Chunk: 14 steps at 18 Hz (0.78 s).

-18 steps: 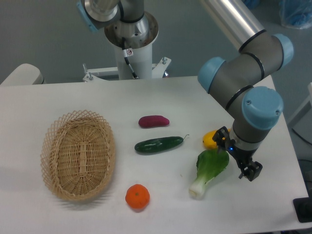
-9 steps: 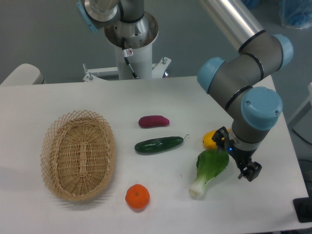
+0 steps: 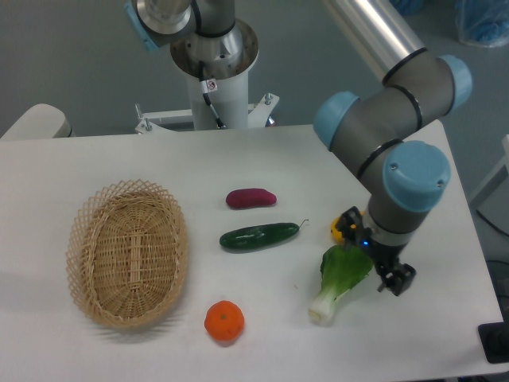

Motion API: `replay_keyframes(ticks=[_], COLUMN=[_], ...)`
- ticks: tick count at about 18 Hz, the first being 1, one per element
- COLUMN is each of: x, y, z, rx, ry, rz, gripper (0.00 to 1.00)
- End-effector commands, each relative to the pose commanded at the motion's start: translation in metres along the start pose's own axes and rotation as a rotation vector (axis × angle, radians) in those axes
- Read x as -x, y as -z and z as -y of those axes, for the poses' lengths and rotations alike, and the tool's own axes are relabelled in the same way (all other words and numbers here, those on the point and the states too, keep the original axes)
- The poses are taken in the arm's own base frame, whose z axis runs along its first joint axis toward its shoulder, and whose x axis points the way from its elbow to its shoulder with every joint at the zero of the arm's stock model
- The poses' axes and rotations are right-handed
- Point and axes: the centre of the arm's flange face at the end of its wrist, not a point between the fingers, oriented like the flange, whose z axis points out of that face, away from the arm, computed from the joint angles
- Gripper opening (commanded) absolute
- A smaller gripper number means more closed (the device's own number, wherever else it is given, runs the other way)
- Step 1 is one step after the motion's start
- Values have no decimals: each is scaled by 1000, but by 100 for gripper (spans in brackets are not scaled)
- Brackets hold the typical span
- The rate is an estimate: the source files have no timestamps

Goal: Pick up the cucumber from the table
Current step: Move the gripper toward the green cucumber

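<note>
The dark green cucumber (image 3: 258, 236) lies on the white table (image 3: 238, 159) near the middle, its thin stem pointing right. My gripper (image 3: 392, 278) hangs well above the table's right side, about a cucumber's length right of the cucumber and just right of a bok choy. The blue-capped wrist hides most of it. The black fingertips (image 3: 397, 279) that stick out below the wrist look spread and hold nothing.
A light green bok choy (image 3: 340, 278) lies beside the gripper, with a yellow fruit (image 3: 343, 226) behind it. A purple sweet potato (image 3: 250, 198) lies beyond the cucumber, an orange (image 3: 224, 321) in front, and a wicker basket (image 3: 127, 251) at the left.
The arm has shifted a little to the left and its wrist has turned slightly, bringing the gripper closer to the bok choy. The objects on the table have not moved.
</note>
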Motion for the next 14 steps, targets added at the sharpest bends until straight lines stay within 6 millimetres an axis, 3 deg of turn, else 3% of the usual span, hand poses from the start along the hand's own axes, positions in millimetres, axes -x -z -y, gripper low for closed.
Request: replay_keyframes(ticks=[7,11,14], x=[-54,-89,-103], y=[-25,-54,-68], z=[-3,-1,-2], rx=[13,13,11], ry=[-21,-37,-64], rz=[-63,-50,-24], gripper=[100,100,100])
